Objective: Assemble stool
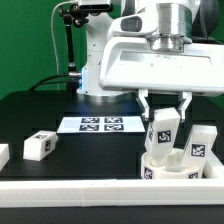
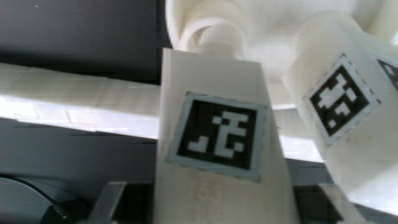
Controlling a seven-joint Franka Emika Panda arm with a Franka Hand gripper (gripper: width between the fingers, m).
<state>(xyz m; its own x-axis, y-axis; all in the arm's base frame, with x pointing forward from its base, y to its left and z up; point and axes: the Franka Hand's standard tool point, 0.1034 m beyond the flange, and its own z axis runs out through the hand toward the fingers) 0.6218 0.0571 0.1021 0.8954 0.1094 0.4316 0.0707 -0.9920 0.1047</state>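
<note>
White plastic stool parts on a black worktop (image 1: 40, 110), with a green wall behind. In the lower right of the exterior view, the thick round seat (image 1: 172, 166) lying flat on the worktop, close behind a long white rail (image 1: 90, 190) stretched across the bottom of the frame. Above the seat, the white robot arm (image 1: 150, 55) reaching down from the upper right of the frame, its pincer (image 1: 164, 118) clenched on a blocky white leg (image 1: 163, 131), one finger on each side. Leg upright, black-and-white square tag facing the camera, lower end down at the seat's upper face; impossible to tell whether merely touching or already seated there. Just beside it, toward the exterior view's right, a second leg (image 1: 198, 146) standing up from the seat, slightly tilted, also tagged.

Well apart, toward the exterior view's left, a loose leg (image 1: 40, 146) lying on the worktop with a tag on its near face. At the very left edge, part of another white piece (image 1: 3, 155), cut off by the frame. Near the middle of the frame, farther back than the loose leg, the marker board (image 1: 100, 124) flat on the worktop.

Wrist view, very close: the gripped leg (image 2: 222, 140) filling the centre of the picture, tag large and sharp; the second leg (image 2: 349, 85) next to it, tag partly shown; pale plastic beyond both, too blurred to name
</note>
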